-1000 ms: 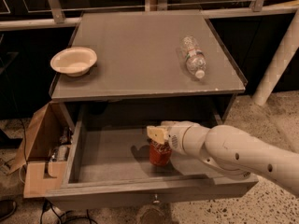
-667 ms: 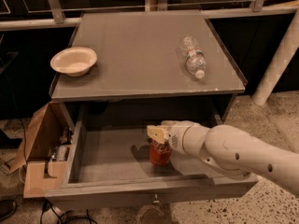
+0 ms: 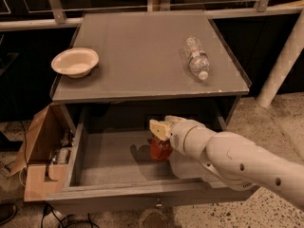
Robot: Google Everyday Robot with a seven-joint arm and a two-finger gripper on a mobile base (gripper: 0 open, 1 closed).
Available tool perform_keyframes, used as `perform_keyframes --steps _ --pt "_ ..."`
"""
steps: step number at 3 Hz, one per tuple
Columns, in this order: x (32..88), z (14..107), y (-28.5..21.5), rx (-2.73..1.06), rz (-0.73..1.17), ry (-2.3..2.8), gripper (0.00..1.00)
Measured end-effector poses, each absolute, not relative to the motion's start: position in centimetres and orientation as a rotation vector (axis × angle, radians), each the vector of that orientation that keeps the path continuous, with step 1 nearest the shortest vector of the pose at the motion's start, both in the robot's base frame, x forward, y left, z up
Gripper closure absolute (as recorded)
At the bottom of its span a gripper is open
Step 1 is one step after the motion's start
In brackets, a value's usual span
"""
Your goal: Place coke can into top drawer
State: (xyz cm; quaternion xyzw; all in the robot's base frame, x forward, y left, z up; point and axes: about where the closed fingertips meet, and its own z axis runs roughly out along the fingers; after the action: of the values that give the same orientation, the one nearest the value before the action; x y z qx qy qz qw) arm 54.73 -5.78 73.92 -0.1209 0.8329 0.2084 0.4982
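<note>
Now, with your gripper (image 3: 160,131) clamped on the top of the coke can (image 3: 160,150) inside the open top drawer (image 3: 109,167), make sure its base rests flat on the drawer floor before letting go.

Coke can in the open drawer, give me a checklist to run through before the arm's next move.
1. Drawer pulled open: ok.
2. Can inside the drawer, upright: ok.
3. Can resting on the drawer floor: cannot tell.
4. Tool inside the drawer, at the can's top: ok.
5. Tool's hold on the can: ok.
6. Bottle and bowl up on the cabinet top, away from the arm: ok.
</note>
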Motion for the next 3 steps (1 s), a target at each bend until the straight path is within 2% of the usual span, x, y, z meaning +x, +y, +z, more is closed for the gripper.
perform_keyframes --steps 3 --pt "55.0 71.3 -4.8 -0.238 0.448 2.049 1.00"
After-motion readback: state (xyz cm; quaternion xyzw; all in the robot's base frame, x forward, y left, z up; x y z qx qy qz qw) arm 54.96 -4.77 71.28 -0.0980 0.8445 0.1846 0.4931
